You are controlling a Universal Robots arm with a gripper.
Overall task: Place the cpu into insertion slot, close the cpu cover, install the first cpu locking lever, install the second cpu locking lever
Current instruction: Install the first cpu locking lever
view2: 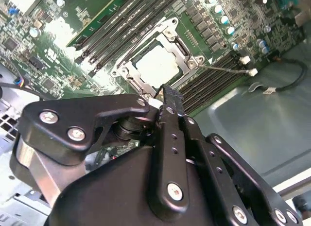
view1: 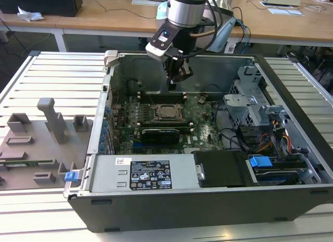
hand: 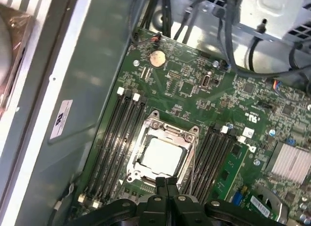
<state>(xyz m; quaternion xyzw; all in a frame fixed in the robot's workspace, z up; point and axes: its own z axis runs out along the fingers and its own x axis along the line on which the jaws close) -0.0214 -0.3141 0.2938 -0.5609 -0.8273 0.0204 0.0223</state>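
Overhead, the arm's claw [view1: 173, 80] hangs inside an open computer case [view1: 208, 200] on a slatted counter [view1: 57, 75]. Its fingers are pressed together, gripping nothing. In the exterior view the slot [view1: 158, 113] lies on the green motherboard [view1: 203, 130], about 6 o'clock from the claw and apart from it. In both wrist views the cpu [hand: 163, 155] [view2: 156, 64] sits in that slot. The cover [hand: 170, 131] lies flat around it, its window showing the pale top.
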